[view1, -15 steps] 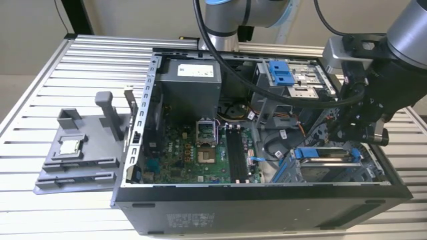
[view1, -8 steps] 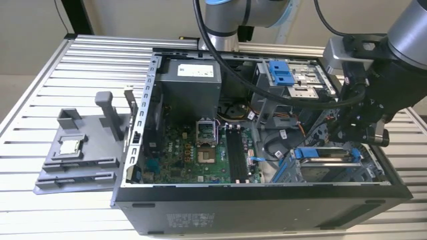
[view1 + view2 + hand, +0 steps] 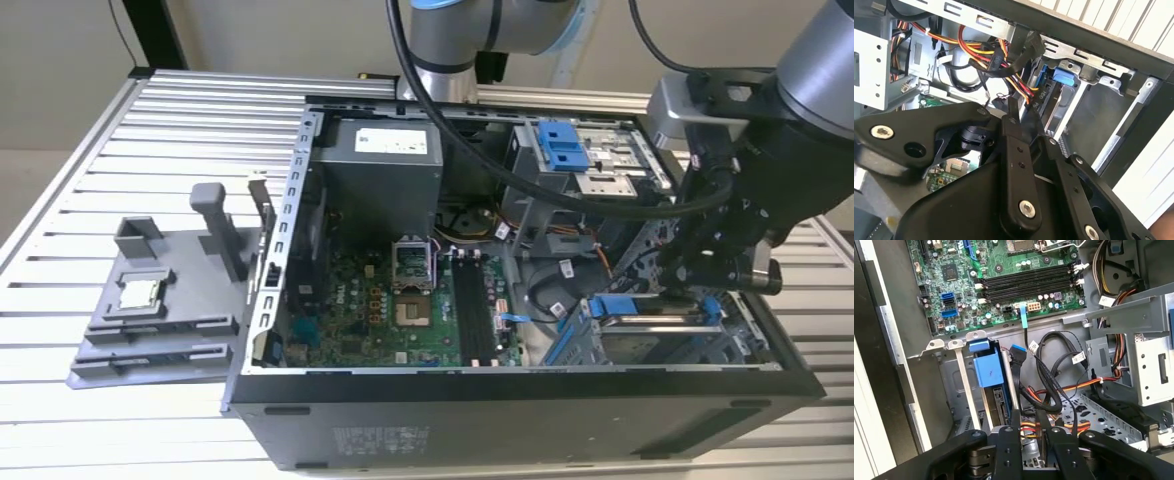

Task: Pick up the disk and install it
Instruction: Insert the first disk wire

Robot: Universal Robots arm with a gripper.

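Surface: a table [image 3: 80, 200] of pale metal slats; an open computer case [image 3: 507, 410] lies on it on its side.
Exterior view's left: a grey fixture [image 3: 160, 310] sits beside the case, with a small square silver chip [image 3: 140, 292] resting on it.
Middle: the green motherboard [image 3: 387, 310] lies on the case floor below the grey power supply [image 3: 380, 170].
Right of middle: a wide bright-blue latch [image 3: 565, 145] sits on the upper bay, well apart from the work.
Exterior view's right: the arm [image 3: 801, 150] reaches down into the case over the metal drive cage [image 3: 961, 385] in the lower corner.
Disk: in the first wrist view the disk [image 3: 991, 377] stands on edge in a slot of that cage. Its blue plastic end faces the camera and its grey body runs down into the slot. It looks seated rather than loose.
Gripper: in the first wrist view the gripper [image 3: 1029, 412] hangs over the cage with its black fingers [image 3: 1015, 440] nearly parallel and only a narrow gap between them. Orange and black cables [image 3: 1054, 375] show through that gap. Nothing appears to be clamped there.
Key relation: the disk lies just beside the fingertips, one slot over and not between them. Its long axis runs into the cage, roughly along the line of the fingers, so by my judgement any push or grasp has to follow that axis.
Hazard: the cables lie loose close to the fingertips.
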